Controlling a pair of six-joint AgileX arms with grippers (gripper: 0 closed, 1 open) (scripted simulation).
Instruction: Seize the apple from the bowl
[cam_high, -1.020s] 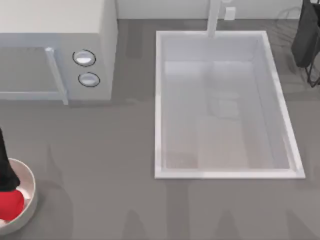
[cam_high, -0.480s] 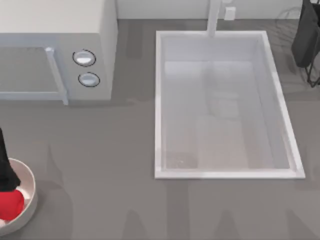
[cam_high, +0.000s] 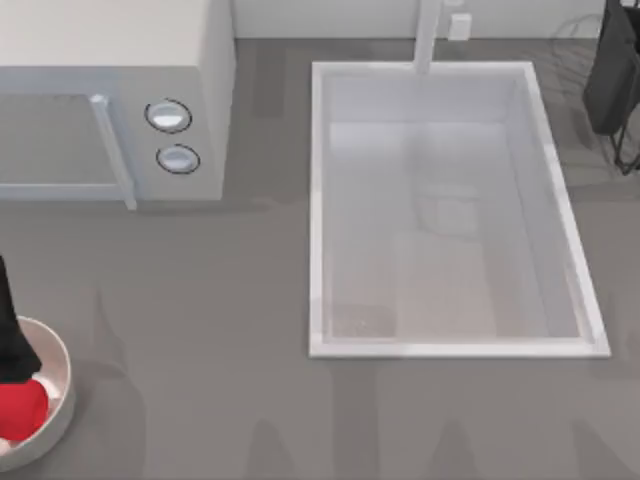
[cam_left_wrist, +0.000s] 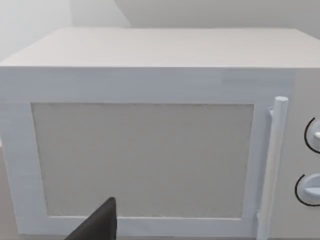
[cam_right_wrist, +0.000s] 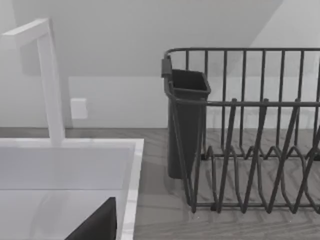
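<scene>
1. The small bright red apple (cam_high: 20, 410) is seen in the round off-white bowl (cam_high: 62, 375) at the table's lower left corner, in the same place and as cut off as a second ago.
2. The left gripper (cam_high: 12, 345) is placed as a dark shape above the bowl, not touching the apple; a grasp is judged not yet begun.
3. Whether its fingers are closed cannot be told.
4. The right arm is parked near the dark wire dish rack (cam_right_wrist: 250, 130).
</scene>
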